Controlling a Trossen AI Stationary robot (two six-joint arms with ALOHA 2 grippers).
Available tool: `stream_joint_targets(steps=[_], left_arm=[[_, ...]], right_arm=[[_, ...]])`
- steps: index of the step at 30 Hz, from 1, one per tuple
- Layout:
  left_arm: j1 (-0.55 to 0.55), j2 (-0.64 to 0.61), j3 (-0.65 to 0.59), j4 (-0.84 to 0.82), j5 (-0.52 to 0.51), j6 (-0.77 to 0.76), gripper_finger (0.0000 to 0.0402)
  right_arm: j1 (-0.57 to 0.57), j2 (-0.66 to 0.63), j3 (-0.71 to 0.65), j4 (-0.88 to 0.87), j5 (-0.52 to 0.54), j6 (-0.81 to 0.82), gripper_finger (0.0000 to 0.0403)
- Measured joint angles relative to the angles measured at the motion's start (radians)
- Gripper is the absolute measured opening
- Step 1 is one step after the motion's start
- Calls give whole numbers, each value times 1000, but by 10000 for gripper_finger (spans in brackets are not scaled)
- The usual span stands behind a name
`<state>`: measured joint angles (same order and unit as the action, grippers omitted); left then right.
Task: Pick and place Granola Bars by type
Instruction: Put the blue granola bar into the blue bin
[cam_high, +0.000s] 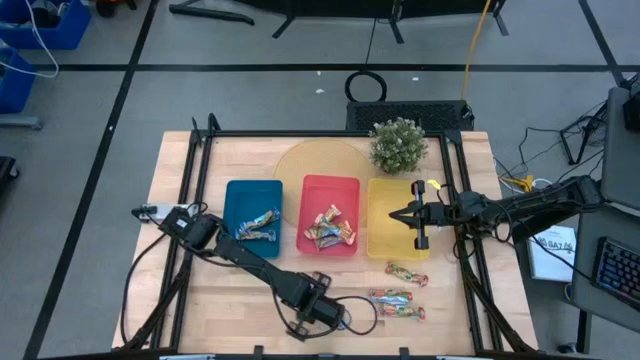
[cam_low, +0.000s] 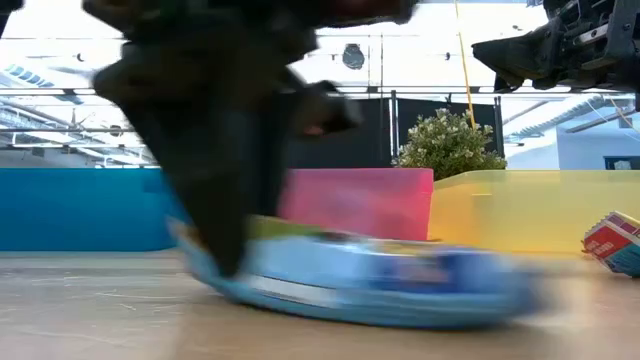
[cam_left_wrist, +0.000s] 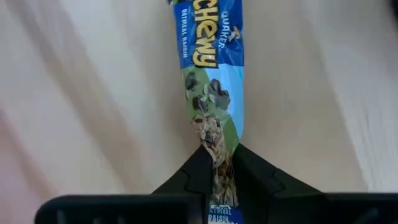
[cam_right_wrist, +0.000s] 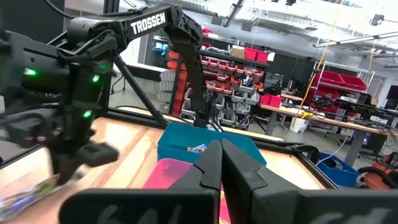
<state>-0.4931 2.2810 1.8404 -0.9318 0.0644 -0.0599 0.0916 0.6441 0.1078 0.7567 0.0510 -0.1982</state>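
Observation:
My left gripper (cam_high: 322, 306) stands near the table's front edge, pointing down and shut on a blue granola bar (cam_left_wrist: 211, 74) with a green-and-yellow print. The bar shows blurred in the low view (cam_low: 380, 285). Several bars lie in the blue tray (cam_high: 253, 205) and in the red tray (cam_high: 330, 213). The yellow tray (cam_high: 385, 235) shows no bar. Three red-green bars (cam_high: 398, 298) lie on the table in front of the yellow tray. My right gripper (cam_high: 393, 214) hovers shut above the yellow tray, touching nothing. My left gripper pinches one end of the blue bar (cam_left_wrist: 219, 163) between its two fingers, and the wrapper is squeezed narrow there. The fingers (cam_low: 225, 200) come from above, pointing down. The bar reaches away from them and slants low over the table, its held end higher.
A small potted plant (cam_high: 398, 145) and a round pale board (cam_high: 318, 160) sit behind the trays. A black frame rail (cam_high: 200, 200) runs along the table's sides. Bare wood lies to the left of my left gripper.

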Motion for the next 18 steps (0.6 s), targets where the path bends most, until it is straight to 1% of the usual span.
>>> stream_joint_targets(steps=[3,5,9,13,16,18], left_arm=[[-10,-44,-3,-88,-32,0,61],[-25,-93,-2,-137,-68,-2,55],[-50,-211,0,-285,-207,-72,41],[-50,-356,-2,-400,-372,-173,48],[-40,-484,-71,-399,-445,-204,46],[-21,-588,-174,-358,-489,-230,38]], right_arm=[[0,2,0,-4,0,0,0],[0,5,0,-1,0,-1,0],[0,5,0,-1,0,-4,0],[0,5,0,1,0,-5,0],[0,5,0,2,0,-5,0],[0,5,0,2,0,-1,0]])
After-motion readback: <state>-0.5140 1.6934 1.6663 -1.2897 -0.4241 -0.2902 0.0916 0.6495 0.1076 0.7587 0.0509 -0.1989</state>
